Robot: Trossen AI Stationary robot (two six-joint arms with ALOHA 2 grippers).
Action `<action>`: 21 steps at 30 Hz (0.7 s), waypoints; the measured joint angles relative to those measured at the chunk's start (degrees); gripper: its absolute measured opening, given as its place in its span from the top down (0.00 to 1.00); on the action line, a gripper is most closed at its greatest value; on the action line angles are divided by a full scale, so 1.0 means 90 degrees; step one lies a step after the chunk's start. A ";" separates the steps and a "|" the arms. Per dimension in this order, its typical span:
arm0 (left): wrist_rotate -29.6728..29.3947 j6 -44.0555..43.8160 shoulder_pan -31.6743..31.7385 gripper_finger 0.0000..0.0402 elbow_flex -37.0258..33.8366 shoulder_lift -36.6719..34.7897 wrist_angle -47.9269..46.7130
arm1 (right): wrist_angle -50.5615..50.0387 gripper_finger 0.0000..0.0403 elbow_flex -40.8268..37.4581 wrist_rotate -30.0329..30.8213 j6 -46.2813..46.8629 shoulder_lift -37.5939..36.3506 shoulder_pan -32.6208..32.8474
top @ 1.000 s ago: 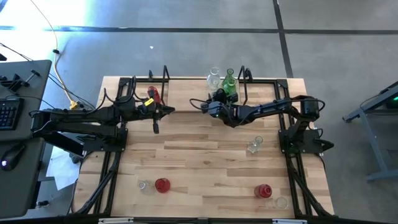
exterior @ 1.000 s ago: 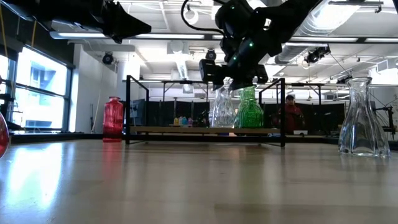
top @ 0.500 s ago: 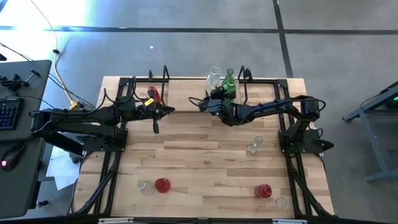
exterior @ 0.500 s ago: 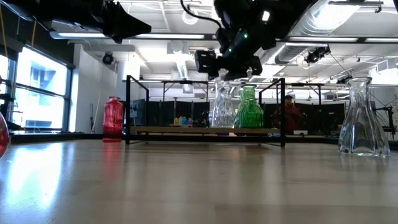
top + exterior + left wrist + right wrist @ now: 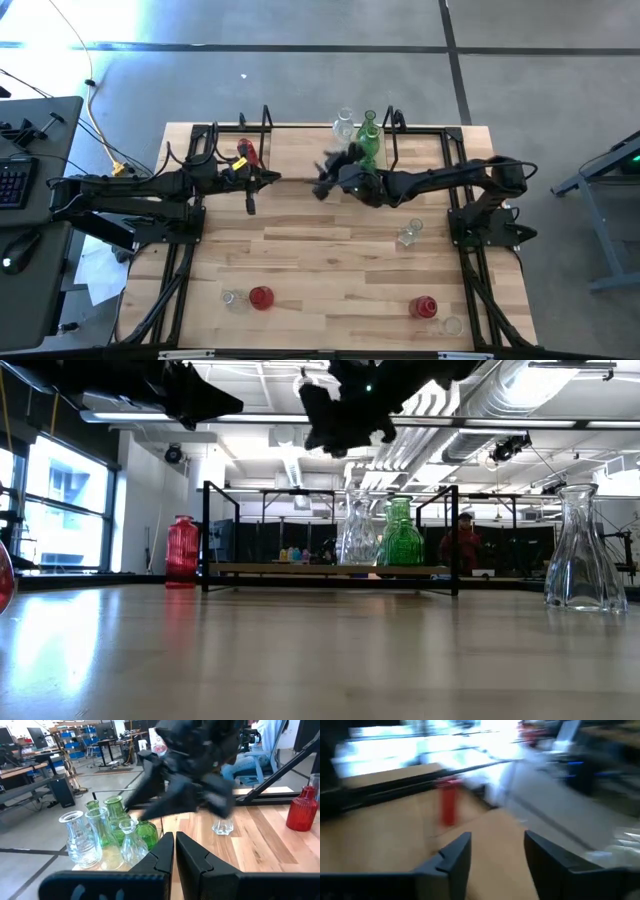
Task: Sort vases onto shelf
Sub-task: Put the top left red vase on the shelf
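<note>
The shelf (image 5: 300, 140) stands along the table's far edge. On its board rest, on their bases, clear vases and green vases, and a red vase (image 5: 245, 152) stands on the tabletop left of the shelf; the low view shows them as red vase (image 5: 182, 550), clear vases (image 5: 358, 535) and green vases (image 5: 402, 538). My right gripper (image 5: 325, 185) hovers open and empty, high above the table, left of and nearer than the green vases. My left gripper (image 5: 250, 200) is shut on nothing, in the air near the shelf's left end.
On the tabletop stand a clear vase (image 5: 408, 235) at mid right, a red vase (image 5: 261, 297) beside a clear one (image 5: 232, 297) at the near left, and a red vase (image 5: 423, 306) with a clear one (image 5: 450, 325) at the near right. Bare wood lies in the middle.
My right gripper has risen from around a clear vase's neck, gone toward the table's left and a little nearer, and rolled as it went. The green vases stay standing on the shelf beside the clear ones.
</note>
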 joint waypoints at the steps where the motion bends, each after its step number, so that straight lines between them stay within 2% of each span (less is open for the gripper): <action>1: 0.0008 -0.0012 0.0007 0.98 0.0000 -0.0036 -0.0015 | -0.0109 0.62 0.0000 -0.0424 0.0003 -0.0045 0.0016; 4: 0.0007 -0.0016 0.0011 0.98 0.0000 -0.0210 -0.0017 | -0.0310 0.73 -0.0067 -0.1498 -0.0054 -0.0111 0.0033; 7: -0.0037 -0.0114 0.0056 0.98 0.0008 -0.0454 -0.0110 | -0.0337 0.84 -0.0324 -0.2269 -0.0238 -0.0108 0.0028; 11: -0.0048 -0.0532 0.0327 0.98 0.0455 -0.0700 -0.1418 | 0.0636 0.97 -0.1003 -0.2765 -0.0299 -0.0108 0.0028; 16: -0.0124 -0.0784 0.0858 1.00 0.1311 -0.0667 -0.3562 | 0.1964 0.96 -0.1703 -0.3063 -0.0485 -0.0106 0.0101; 21: -0.0648 -0.1217 0.1681 1.00 0.2230 -0.0232 -0.5856 | 0.2341 0.98 -0.1897 -0.3074 -0.0831 -0.0106 0.0140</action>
